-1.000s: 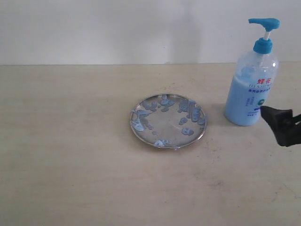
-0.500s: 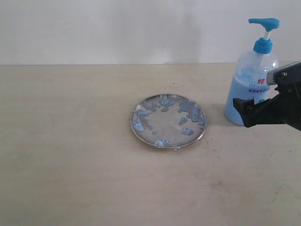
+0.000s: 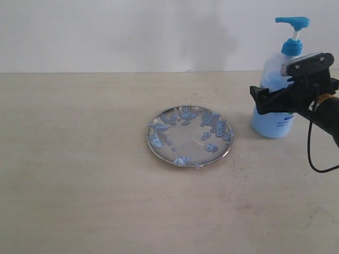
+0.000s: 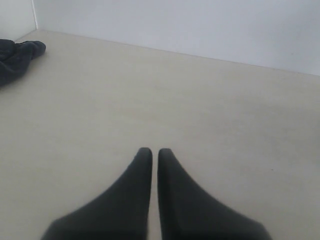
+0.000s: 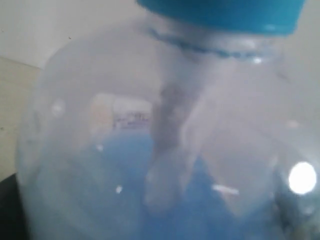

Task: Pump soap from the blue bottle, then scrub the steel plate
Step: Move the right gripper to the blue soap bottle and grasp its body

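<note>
The blue bottle [image 3: 274,125] stands at the right of the table, its bright blue pump head [image 3: 291,22] up. My right gripper [image 3: 265,100] is open with its jaws around the bottle's upper body; one dark finger [image 3: 256,100] shows on the bottle's left side and the other is hidden. In the right wrist view the bottle [image 5: 150,150] fills the frame, with soap [image 5: 125,215] inside. The steel plate [image 3: 188,138] lies mid-table, speckled with pale-blue soap blobs [image 3: 211,147]. My left gripper [image 4: 151,150] is shut and empty over bare table.
A white wall runs behind the beige table [image 3: 79,159]. A dark cloth-like object [image 4: 15,57] lies near the table's far corner in the left wrist view. My right arm's black cable [image 3: 312,153] hangs right of the bottle.
My right gripper has come down from the table's right edge and moved left onto the bottle. The bottle has tipped or shifted slightly left. The plate has not moved.
</note>
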Robot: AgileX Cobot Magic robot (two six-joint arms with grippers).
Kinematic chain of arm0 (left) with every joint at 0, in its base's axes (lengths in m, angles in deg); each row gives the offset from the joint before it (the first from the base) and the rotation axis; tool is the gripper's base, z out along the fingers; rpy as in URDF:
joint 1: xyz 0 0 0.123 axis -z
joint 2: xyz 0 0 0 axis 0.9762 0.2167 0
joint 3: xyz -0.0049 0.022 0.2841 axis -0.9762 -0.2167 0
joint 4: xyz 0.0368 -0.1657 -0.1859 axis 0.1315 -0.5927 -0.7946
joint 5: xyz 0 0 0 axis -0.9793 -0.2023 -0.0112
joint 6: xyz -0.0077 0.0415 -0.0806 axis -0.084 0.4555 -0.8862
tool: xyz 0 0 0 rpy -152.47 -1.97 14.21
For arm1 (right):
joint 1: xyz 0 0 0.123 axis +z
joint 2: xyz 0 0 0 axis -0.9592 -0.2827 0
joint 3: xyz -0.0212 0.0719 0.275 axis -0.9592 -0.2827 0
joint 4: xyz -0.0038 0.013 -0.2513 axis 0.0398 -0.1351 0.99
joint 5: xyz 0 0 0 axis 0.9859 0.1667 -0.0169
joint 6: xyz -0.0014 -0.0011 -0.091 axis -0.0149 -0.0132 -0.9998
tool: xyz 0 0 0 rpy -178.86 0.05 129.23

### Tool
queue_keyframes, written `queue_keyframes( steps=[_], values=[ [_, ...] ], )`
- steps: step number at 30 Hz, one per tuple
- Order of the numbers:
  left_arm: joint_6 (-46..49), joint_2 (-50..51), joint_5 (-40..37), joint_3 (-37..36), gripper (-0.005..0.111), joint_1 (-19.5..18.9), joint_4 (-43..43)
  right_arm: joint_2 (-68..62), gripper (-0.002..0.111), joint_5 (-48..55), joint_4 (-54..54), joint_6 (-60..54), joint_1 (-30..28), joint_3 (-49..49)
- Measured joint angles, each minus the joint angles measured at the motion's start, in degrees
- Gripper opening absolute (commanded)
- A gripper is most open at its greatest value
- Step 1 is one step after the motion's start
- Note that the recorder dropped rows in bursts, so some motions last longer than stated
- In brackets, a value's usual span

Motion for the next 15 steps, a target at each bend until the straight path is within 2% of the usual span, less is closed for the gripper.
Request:
queue_keyframes(
  steps=[2, 4, 6, 9, 10, 15],
  values=[
    [0.00, 0.00, 0.00, 0.00, 0.004, 0.00, 0.00, -1.53, 0.100, 0.00, 0.00, -0.25, 0.00, 1.51],
    [0.00, 0.00, 0.00, 0.00, 0.004, 0.00, 0.00, -2.39, 0.084, 0.35, 0.00, -0.40, 0.00, 2.20],
    [0.00, 0.00, 0.00, 0.00, 0.004, 0.00, 0.00, -2.81, 0.059, 0.48, 0.00, -0.39, 0.00, 2.42],
    [0.00, 0.00, 0.00, 0.00, 0.004, 0.00, 0.00, -2.81, 0.010, 0.56, 0.22, -0.16, 0.00, 2.54],
    [0.00, 0.00, 0.00, 0.00, 0.004, 0.00, 0.00, -2.81, 0.000, 0.56, 0.22, -0.18, 0.00, 2.54],
    [0.00, 0.00, 0.00, 0.00, 0.004, 0.00, 0.00, -2.81, 0.001, 0.56, 0.22, 0.12, 0.00, 2.54]
  ],
)
